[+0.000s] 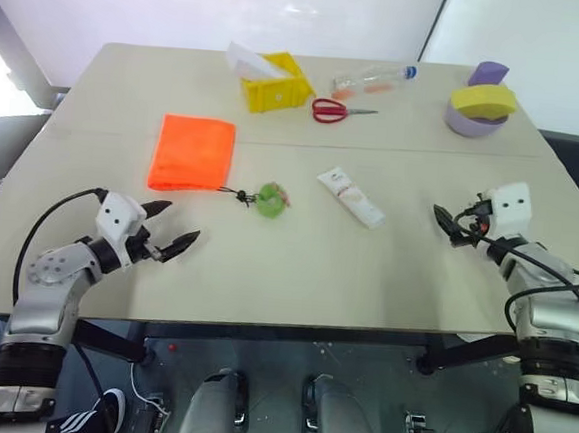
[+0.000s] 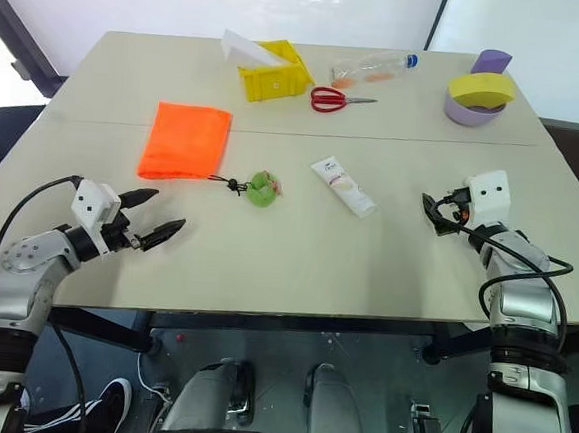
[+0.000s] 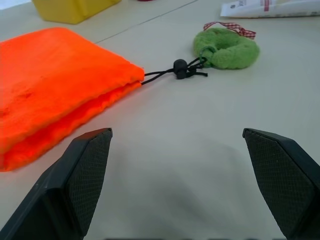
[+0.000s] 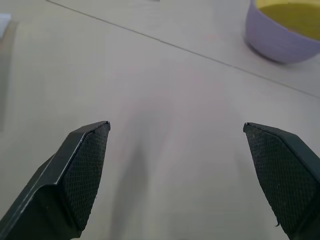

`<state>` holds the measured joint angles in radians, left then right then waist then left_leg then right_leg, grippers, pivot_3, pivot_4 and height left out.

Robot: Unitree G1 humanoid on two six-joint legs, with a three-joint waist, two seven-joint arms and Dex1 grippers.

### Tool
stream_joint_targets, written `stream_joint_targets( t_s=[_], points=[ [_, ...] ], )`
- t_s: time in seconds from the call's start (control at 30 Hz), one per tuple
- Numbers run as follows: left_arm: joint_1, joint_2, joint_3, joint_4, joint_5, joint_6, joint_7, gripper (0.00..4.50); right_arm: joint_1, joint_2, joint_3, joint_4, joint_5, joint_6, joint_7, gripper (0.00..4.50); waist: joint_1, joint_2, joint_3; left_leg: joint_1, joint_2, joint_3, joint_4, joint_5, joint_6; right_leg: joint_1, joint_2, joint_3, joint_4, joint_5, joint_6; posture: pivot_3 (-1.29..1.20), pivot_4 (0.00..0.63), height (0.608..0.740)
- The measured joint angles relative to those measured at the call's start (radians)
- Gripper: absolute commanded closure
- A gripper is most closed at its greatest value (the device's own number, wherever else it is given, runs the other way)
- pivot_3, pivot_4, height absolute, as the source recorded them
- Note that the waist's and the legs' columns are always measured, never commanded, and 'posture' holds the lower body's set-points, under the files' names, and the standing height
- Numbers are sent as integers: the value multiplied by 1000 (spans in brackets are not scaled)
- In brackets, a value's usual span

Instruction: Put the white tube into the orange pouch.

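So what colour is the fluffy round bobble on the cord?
Green fluffy round bobble, clearest in the left wrist view.

In the left wrist view, the bright orange soft fabric pouch point(image 3: 55, 85) is running off the edge beside the left gripper point(image 3: 177, 145), the small white plastic squeeze tube point(image 3: 272, 7) beyond it is showing as a cropped strip, and the yellow plastic box point(image 3: 75, 7) is being cut short too.
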<state>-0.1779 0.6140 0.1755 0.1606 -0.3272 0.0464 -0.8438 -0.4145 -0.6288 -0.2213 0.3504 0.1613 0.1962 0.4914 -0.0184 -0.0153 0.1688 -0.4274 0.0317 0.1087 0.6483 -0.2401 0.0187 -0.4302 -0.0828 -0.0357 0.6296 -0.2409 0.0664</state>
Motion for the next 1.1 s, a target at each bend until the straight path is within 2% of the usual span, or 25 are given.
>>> stream_joint_targets(
  t_s=[0.27, 0.43, 0.53, 0.63, 0.8, 1.1],
  points=[
    [-27, -14, 9, 20, -4, -42, 18, 18, -3, -3, 23, -11, 4, -5, 74, 31, 1, 0, 0, 0, 0, 0, 0, 0, 0, 0, 0, 0, 0, 0, 0, 0, 150, 740],
    [-96, 2, 15, 105, 72, -189, 52, 18, 80, -55, 62, -277, 157, 84, 326, 31, 5, 0, 0, 0, 1, 0, 0, 0, 0, 0, 1, -1, 0, 0, 0, 0, 150, 740],
    [-149, 39, 9, 183, 167, -305, 111, 18, 108, -83, 98, -418, 207, 128, 411, 31, 5, 0, 0, 0, 0, 0, 0, 0, 0, 1, 1, -1, 0, 0, 0, 0, 150, 740],
    [-225, 86, -46, 307, 345, -435, 231, 18, 116, -86, 147, -534, 223, 176, 435, 31, 6, 0, 0, 0, 0, 0, 0, 0, 0, 0, 0, -1, 0, 0, 0, 0, 150, 740],
    [-333, 95, -151, 501, 545, -548, 388, 18, 123, -62, 213, -599, 241, 227, 437, 31, 10, -1, 0, -1, 0, 0, 0, -1, -1, 0, -1, -2, -1, 0, 0, 0, 150, 740],
    [-469, 82, -272, 707, 678, -625, 513, 18, 113, -49, 232, -579, 197, 189, 397, 31, 6, -1, 0, -2, 1, 1, 0, 0, 0, -2, -4, -12, 0, 1, 2, 0, 150, 740]
  ],
)
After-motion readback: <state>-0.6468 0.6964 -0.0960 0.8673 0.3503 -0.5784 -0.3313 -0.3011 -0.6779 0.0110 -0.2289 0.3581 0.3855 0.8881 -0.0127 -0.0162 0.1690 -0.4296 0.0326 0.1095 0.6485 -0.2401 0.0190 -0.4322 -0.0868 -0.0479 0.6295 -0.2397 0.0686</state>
